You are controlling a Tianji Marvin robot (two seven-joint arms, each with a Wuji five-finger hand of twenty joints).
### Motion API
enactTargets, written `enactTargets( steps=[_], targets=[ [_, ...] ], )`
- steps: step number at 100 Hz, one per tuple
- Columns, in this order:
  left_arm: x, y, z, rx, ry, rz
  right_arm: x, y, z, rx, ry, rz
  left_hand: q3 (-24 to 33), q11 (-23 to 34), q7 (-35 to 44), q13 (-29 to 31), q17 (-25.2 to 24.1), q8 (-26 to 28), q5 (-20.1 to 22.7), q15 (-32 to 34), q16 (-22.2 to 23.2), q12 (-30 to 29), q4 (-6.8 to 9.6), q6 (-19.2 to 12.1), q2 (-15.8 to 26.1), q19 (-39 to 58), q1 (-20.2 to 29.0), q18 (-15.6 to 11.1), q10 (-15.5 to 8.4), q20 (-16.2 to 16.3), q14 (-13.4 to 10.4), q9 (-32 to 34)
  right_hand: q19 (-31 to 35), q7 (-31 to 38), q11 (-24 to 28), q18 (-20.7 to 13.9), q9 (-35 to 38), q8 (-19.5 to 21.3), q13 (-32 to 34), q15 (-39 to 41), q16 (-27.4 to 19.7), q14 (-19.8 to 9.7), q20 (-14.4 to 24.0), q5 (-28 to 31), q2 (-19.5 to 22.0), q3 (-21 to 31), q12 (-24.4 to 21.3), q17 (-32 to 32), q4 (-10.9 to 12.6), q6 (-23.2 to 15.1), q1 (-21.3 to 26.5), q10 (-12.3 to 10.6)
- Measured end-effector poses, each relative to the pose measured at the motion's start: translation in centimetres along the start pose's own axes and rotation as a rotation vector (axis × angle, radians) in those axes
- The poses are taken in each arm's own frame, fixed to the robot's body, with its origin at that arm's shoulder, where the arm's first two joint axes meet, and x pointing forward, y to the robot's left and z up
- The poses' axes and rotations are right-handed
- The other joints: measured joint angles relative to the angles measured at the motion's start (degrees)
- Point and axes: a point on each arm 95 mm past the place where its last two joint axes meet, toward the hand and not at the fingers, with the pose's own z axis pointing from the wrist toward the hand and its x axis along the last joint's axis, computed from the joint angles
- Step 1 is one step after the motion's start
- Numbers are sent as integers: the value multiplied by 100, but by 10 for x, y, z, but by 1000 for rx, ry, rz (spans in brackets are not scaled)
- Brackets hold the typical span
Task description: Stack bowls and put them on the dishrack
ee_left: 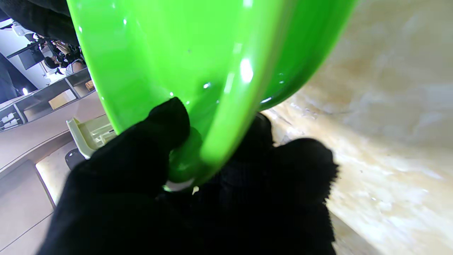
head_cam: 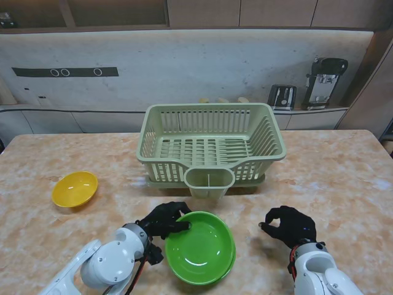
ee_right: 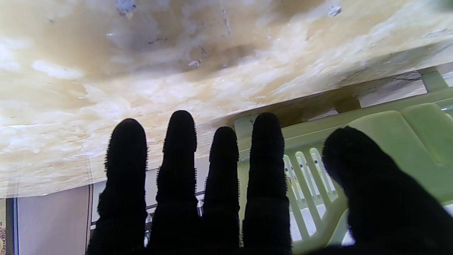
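Stand view: dishrack at table centre. Green bowl just in front of dishrack, nearer to me; left hand clamped on its left rim. Yellow bowl well left of dishrack. Right hand right of green bowl, holding nothing, fingers curled but apart.

Left wrist: fingers pinch green bowl rim.

Right wrist: fingers spread, empty, dishrack beyond.

Marble-patterned table with dishrack, yellow bowl, green bowls.
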Motion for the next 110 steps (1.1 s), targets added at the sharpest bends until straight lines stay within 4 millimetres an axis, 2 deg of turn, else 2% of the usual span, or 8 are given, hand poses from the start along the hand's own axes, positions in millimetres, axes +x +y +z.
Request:
enactTargets(
  steps=[25, 37, 43, 47, 60, 76, 94, 110],
  targets=[
    [-3, 1, 6, -2, 0, 10, 0, 0, 0, 0, 0, 1, -123, -372, -92, -404, -337, -503, -1, -349, -190, -213, 0, 7, 7, -351, 136, 453, 23, -129, 457, -136, 0, 0, 0, 0, 0, 0, 0, 0, 0, 0, 0, 0, 0, -1, 0, 0, 0, 0, 0, 0],
    [-4, 0, 8, -3, 3, 13, 0, 0, 0, -1, -1, 1, -208, -496, -283, -572, -493, -822, -1, -462, -260, -217, 2, 32, 132, -499, 136, 542, 11, -129, 554, -288, 0, 0, 0, -1, 0, 0, 0, 0, 0, 0, 0, 0, 0, -1, 0, 0, 0, 0, 0, 0],
    [-4, 0, 8, -3, 6, 14, 0, 0, 0, -1, -1, 1, -334, -501, -352, -672, -591, -948, -1, -549, -346, -355, 101, 63, 148, -594, 130, 583, 11, -122, 599, -356, 0, 0, 0, -2, 0, 0, 0, 0, 0, 0, 0, 0, 0, -1, 0, 0, 0, 0, 0, -1],
    [-4, 0, 8, -3, 8, 14, 0, 0, 0, -1, -1, 1, -566, -502, -423, -731, -663, -1030, -1, -599, -347, -512, 163, 64, 176, -675, 128, 633, 11, -33, 648, -416, 0, 0, 0, -2, 0, 0, 0, 0, 0, 0, 0, 0, 0, -1, 0, 0, 0, 0, 0, -1],
    [-4, 0, 9, -5, 20, 6, 0, 0, 0, -1, -1, 2, -1376, -570, -758, -1158, -1131, -1092, -35, -973, -416, -1275, 170, 74, 272, -1069, 128, 883, 82, 184, 912, -771, 0, 0, 0, -2, 0, 0, 0, 0, 0, 0, 0, 0, 0, -1, 0, 0, 0, 0, 0, -1],
    [-3, 0, 10, 0, 39, -2, 0, 0, 0, -1, -1, 2, -1955, -988, -1332, -1653, -1787, -1143, -35, -1466, -675, -1635, 171, 77, 506, -1551, -161, 1124, 92, 529, 1179, -1017, -1, 0, 0, -2, 0, 0, 0, -1, 0, 0, 0, 0, 0, -1, 0, 0, 0, 0, 0, -1],
    [-3, -1, 10, 15, 54, -4, -1, 0, 0, 0, -2, 4, -2361, -1320, -1678, -2015, -2356, -1216, -35, -1894, -924, -1903, 173, 78, 789, -1851, -170, 1347, 131, 847, 1335, -1292, -1, 0, 0, -2, 0, 0, 0, -1, 0, 0, 0, 0, 0, -2, 0, 0, 0, 0, 0, -1],
    [-4, -3, 8, 42, 63, 20, -1, 0, 0, 1, -2, 4, -2695, -1565, -1849, -2246, -2684, -1230, 16, -2152, -1140, -2107, 172, 78, 1018, -2030, -222, 1480, 131, 1061, 1358, -1298, -1, 0, -1, -2, 0, 0, 0, -1, 0, 0, 0, 0, 0, -15, 0, 0, 0, 0, 0, -1]
  ],
)
